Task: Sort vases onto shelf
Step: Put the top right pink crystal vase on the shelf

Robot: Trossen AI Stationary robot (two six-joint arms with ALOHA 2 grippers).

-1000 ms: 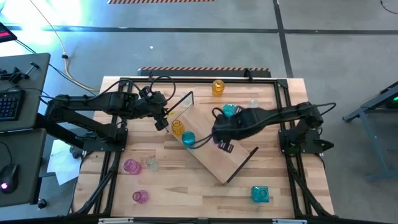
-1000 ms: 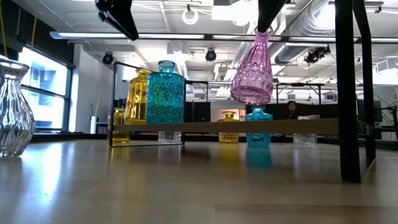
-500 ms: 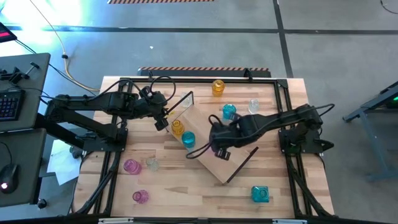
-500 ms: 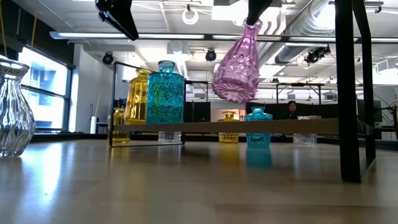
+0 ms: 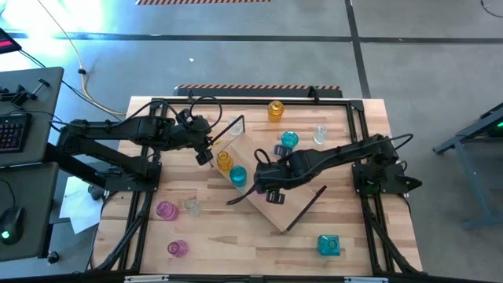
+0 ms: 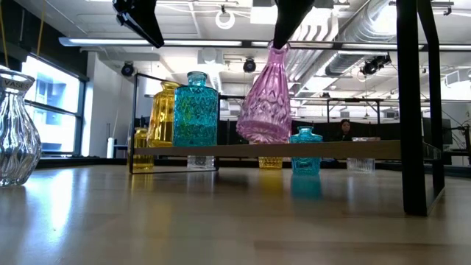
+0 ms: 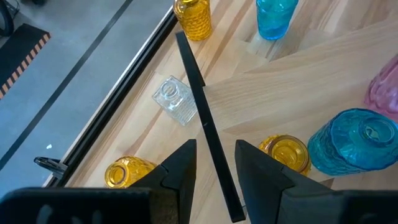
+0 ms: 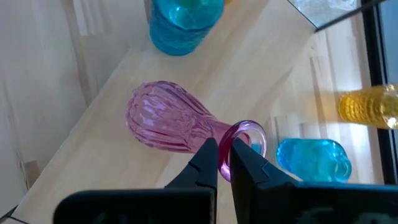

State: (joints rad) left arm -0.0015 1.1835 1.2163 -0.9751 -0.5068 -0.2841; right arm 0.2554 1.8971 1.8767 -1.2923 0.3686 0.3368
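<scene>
Pink vase [image 6: 263, 110] over the shelf [image 5: 292, 206]
Right fingers [image 8: 225, 163] pinch its rim; left fingers [image 7: 214, 165] hang open. Readable writing: "VASE" on a clear vase.

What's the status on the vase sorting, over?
Right pincer shut on pink vase, tilted just above the shelf. Left pincer open, hovering at shelf's end. Teal vase close beside.

Both robot arms are black and made of long, thin parts. Black cables loop along them. Each end effector has two flat dark fingers [image 7: 180, 177].
</scene>
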